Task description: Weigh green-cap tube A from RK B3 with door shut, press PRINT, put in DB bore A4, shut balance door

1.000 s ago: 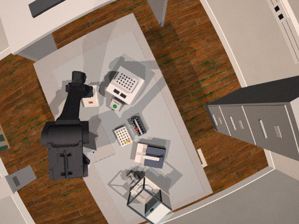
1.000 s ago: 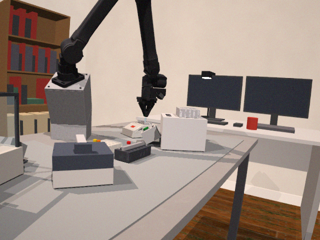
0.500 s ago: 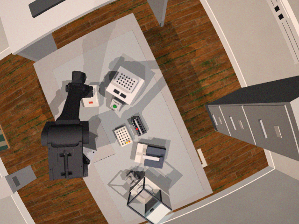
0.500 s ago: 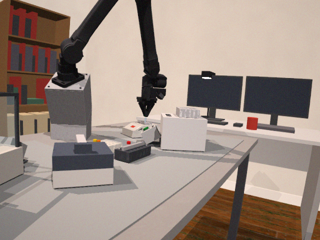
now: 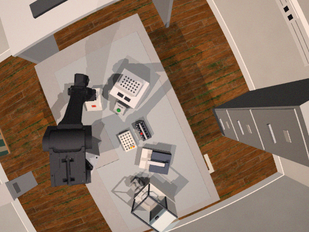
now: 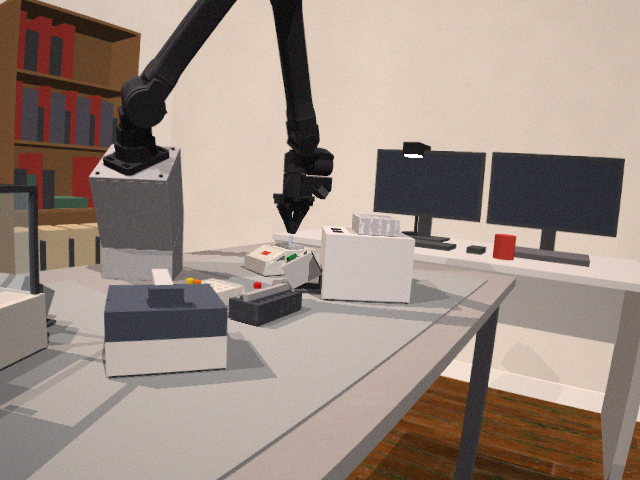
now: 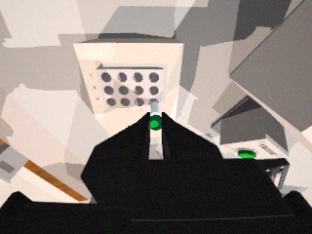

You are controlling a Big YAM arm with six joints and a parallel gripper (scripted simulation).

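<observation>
Right now the black two-fingered gripper (image 5: 97, 94) (image 6: 293, 231) (image 7: 155, 117) is clenched on the clear, green-capped tube A (image 6: 290, 239) (image 7: 154, 108), gripping near its cap. The tube points down from the fingertips, roughly upright, its lower end over the front-right corner bore of the white dry block (image 5: 98, 108) (image 6: 258, 266) (image 7: 128, 55). I'd take that for A4; the coming move looks like a straight push down. I can't tell whether the tip has entered. To the dry block's right, the white perforated rack (image 5: 126, 150) (image 6: 234, 295) holds yellow- and orange-capped tubes, and the black magnet block (image 5: 147, 137) (image 6: 263, 313) a red-capped one.

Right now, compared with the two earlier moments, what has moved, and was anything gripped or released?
Nothing visibly changed. The gripper stays above the dry block, tube A between its fingers; no grip or release shows. The stations look unmoved.
</observation>
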